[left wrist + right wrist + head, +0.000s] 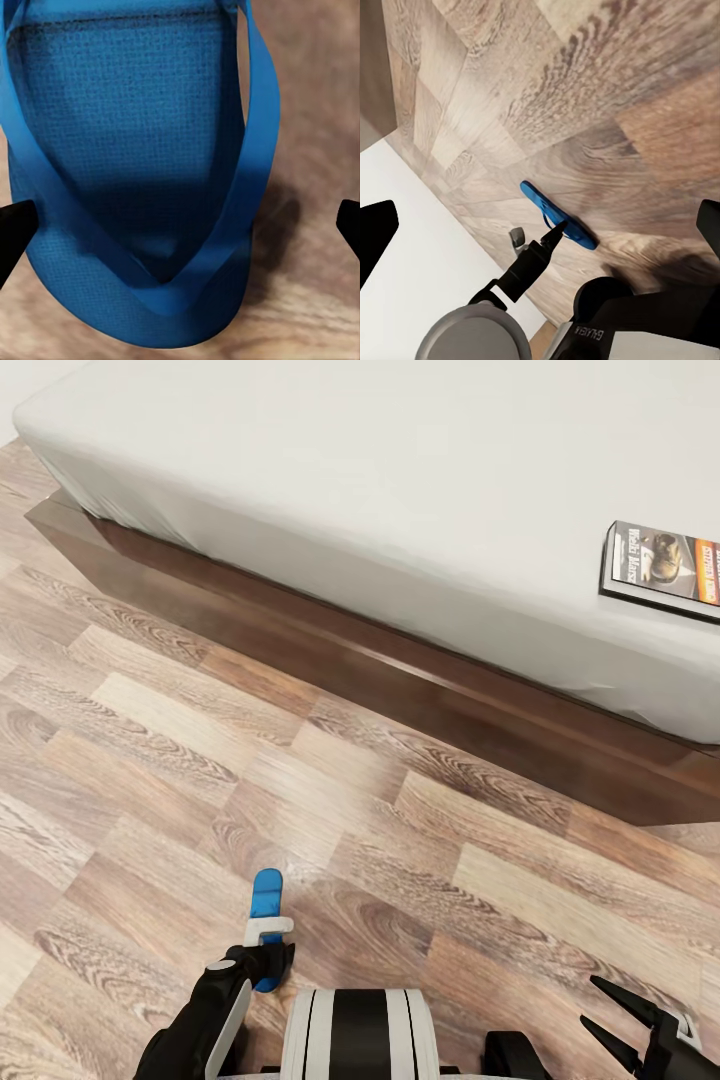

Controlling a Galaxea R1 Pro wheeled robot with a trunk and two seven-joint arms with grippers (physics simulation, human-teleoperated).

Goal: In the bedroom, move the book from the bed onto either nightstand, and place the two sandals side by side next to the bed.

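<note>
One sandal flat on the floor, well short of the bed; left gripper spread wide, poised over it. Centre across the sole, lower, then clench gently, avoiding the straps

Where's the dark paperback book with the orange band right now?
In the head view, the dark paperback book lies flat on the pale grey mattress near its floor-side edge, far right, well away from the blue sandal.

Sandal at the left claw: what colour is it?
Bright blue, sole and straps alike; the sandal shows best in the left wrist view.
</note>
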